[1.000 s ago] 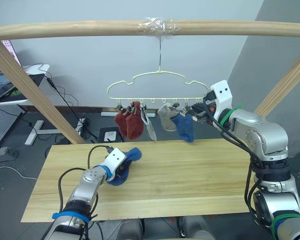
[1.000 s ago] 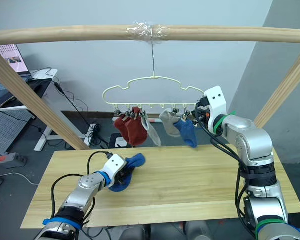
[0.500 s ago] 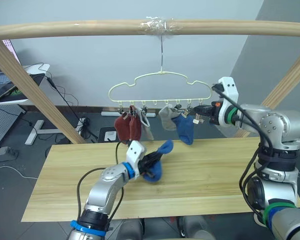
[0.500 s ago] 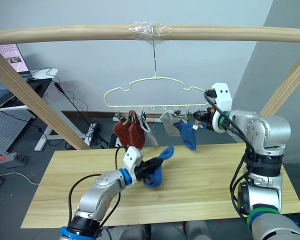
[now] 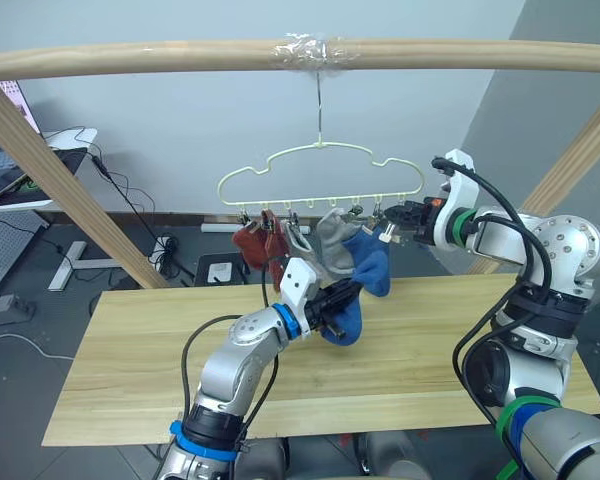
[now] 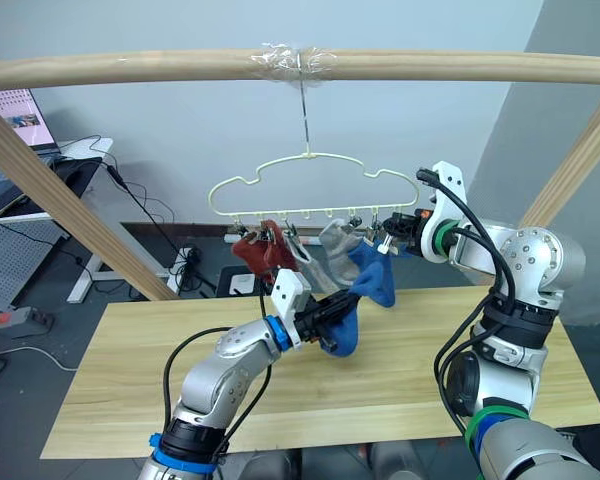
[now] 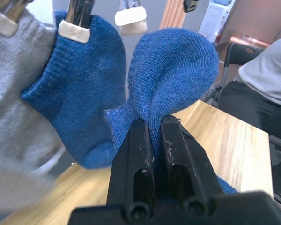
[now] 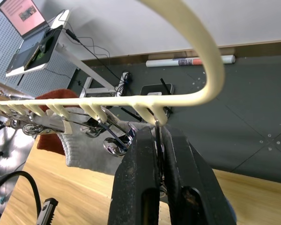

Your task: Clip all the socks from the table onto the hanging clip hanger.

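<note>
The pale yellow-green clip hanger (image 5: 320, 165) hangs from the pole by its hook. Clipped to it are two rust red socks (image 5: 257, 243), two grey socks (image 5: 330, 243) and one blue sock (image 5: 372, 262). My left gripper (image 5: 327, 302) is shut on the other blue sock (image 5: 346, 320), held above the table (image 5: 430, 340) just under the hanging blue sock (image 7: 79, 89). In the left wrist view its fingers (image 7: 139, 145) pinch the held sock (image 7: 178, 65) below a bare clip (image 7: 131, 15). My right gripper (image 5: 392, 222) is shut on the hanger's rightmost clip (image 8: 157, 129).
A thick wooden pole (image 5: 180, 55) spans the top, carried by slanted wooden posts at left (image 5: 50, 160) and right (image 5: 570, 160). A desk with a laptop (image 6: 20, 115) stands at the back left. A seated person (image 7: 267, 79) shows beyond the table.
My left gripper has carried the blue sock up and to the right, from the left part of the table to just under the hanging blue sock. The right gripper stays at the hanger's right end.
</note>
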